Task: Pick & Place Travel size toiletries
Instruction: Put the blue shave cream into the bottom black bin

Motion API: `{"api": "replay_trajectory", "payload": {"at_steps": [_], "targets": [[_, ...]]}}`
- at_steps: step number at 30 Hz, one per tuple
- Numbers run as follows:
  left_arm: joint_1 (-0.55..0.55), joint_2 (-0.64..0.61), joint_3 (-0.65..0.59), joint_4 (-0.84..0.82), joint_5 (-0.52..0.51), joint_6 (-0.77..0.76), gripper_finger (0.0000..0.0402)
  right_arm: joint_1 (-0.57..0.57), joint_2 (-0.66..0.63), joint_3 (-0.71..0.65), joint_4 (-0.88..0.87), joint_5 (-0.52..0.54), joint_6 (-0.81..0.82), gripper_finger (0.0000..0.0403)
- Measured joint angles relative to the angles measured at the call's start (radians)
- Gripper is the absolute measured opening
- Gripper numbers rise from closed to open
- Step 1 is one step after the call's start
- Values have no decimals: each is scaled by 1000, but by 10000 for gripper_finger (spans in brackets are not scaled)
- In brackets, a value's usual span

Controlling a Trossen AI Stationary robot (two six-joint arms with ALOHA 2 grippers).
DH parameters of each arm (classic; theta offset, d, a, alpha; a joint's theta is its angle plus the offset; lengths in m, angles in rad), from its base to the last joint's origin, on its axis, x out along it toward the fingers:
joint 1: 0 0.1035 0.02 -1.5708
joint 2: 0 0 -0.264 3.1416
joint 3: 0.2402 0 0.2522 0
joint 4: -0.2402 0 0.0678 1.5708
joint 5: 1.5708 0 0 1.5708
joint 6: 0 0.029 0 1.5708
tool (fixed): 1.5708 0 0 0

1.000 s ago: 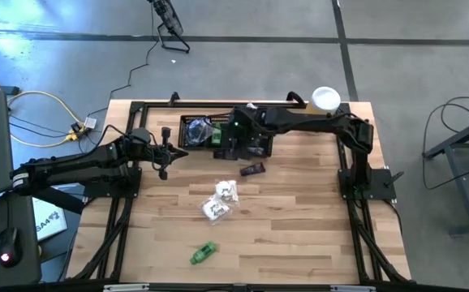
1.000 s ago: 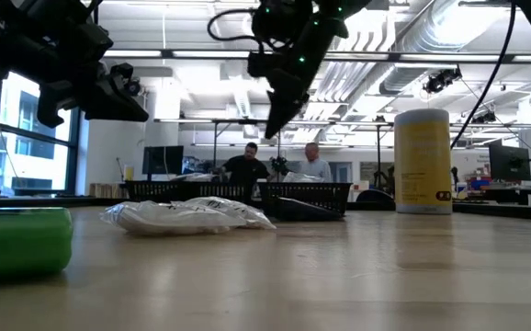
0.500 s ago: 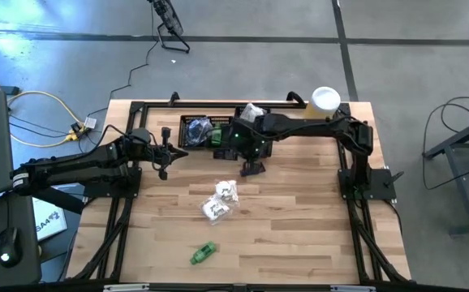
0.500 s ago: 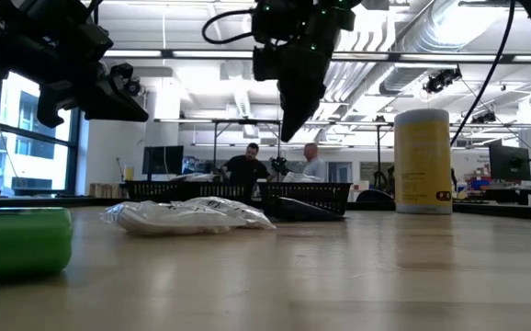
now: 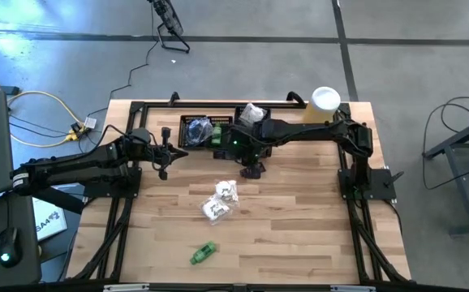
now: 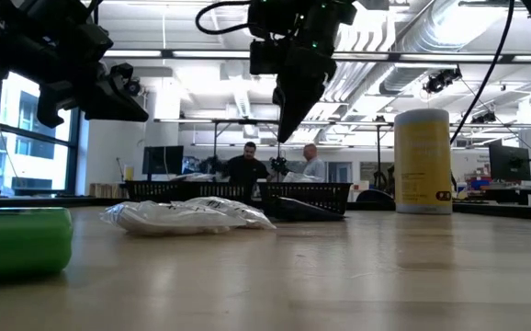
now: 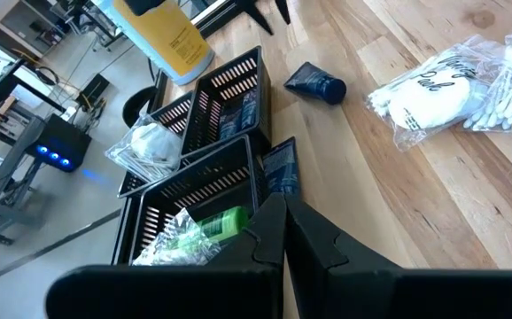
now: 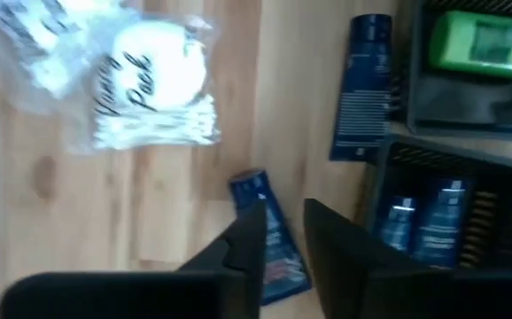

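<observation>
A dark navy tube (image 5: 255, 171) lies flat on the table in front of the two black mesh trays (image 5: 187, 139). My right gripper (image 5: 249, 161) hangs open above it, well clear of the table in the low view (image 6: 286, 133). In the right wrist view the tube (image 8: 272, 244) shows between the fingers (image 8: 283, 217). White crinkly sachets (image 5: 221, 199) and a green tube (image 5: 204, 253) lie nearer the front edge. The trays hold green (image 8: 486, 40) and navy items (image 8: 424, 221). My left gripper (image 5: 172, 154) is shut and empty, raised at the left of the trays (image 7: 284, 208).
A large yellow cylinder with a white lid (image 5: 325, 100) stands at the far right corner. A second navy tube (image 8: 362, 89) lies beside the tray wall. People stand in the room beyond the table (image 6: 247, 164). Bare wood lies at the front right.
My right gripper has moved from over the trays toward the table's near edge and now hangs above the dark navy tube, which has not moved.
</observation>
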Motion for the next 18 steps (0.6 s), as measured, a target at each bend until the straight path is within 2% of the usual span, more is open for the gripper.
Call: {"api": "replay_trajectory", "payload": {"at_steps": [4,10,13,18], "targets": [[0,0,0,0,0,0,1,26,0,0,0,45,-48,129],[0,0,0,0,0,0,1,41,14,-2,4,-58,-41,198],[0,0,-1,0,0,0,1,43,48,-3,28,-78,-38,216],[0,0,-1,0,0,0,1,44,103,-3,28,-33,-38,220]]}}
